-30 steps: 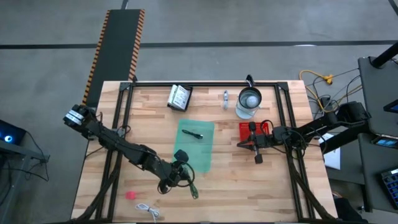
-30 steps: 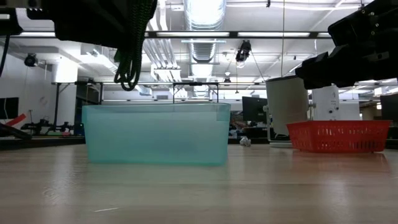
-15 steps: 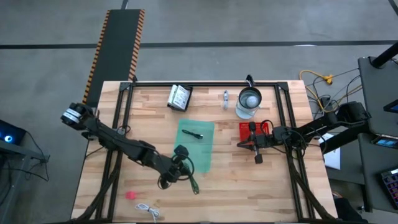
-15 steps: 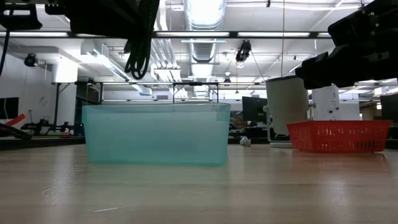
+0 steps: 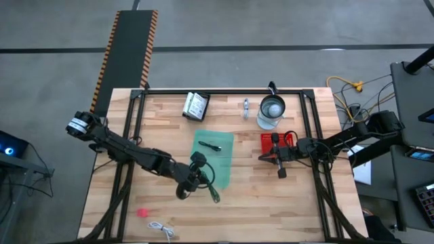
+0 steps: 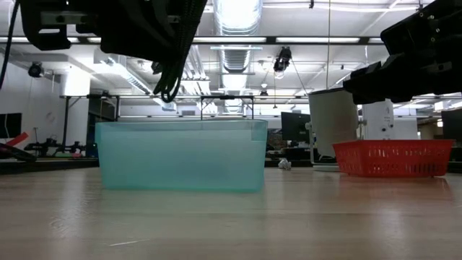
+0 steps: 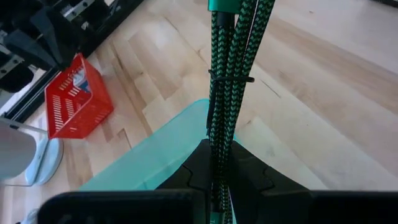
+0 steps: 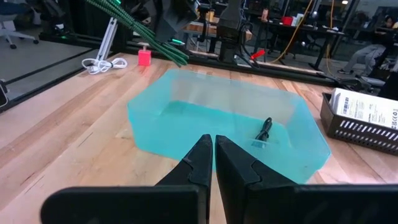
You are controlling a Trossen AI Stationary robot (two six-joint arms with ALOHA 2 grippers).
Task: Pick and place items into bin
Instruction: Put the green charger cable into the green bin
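Your left gripper [image 5: 192, 177] is clamped tight on the green stick [image 7: 231, 81], which close up reads as a bundled green-and-black braided cable tied at mid-length; it hangs from the fingers and in the high view trails toward the near-right of the gripper. The gripper sits just beside the near edge of the teal bin [image 5: 224, 167], approx. over its near-left corner, w/ the load raised off the table. Step in hand, by judgement: transport phase, item lifted and being carried to the bin, not yet released. The bin already holds one small black item, prob. a short black cable [image 8: 265, 130]. Next move calls for: shift the gripper further over the bin interior so the whole dangling length clears the wall, lower, then open the fingers. Watch the trailing end, since it lies outside the rim and may drape over the wall if you release early. Your right gripper [image 5: 279, 157] has its fingers pressed together w/ nothing in them, and waits beside the red basket [image 5: 287, 139], well apart from the bin. Items left on the table: pink bit [image 5: 142, 212] and white coiled cable [image 5: 161, 230] near the front-left edge; the white packets [image 5: 195, 105] in a dark tray and a silver piece [image 5: 245, 105] at the far edge. The white lamp [image 5: 271, 112] is not part of the job; leave it.
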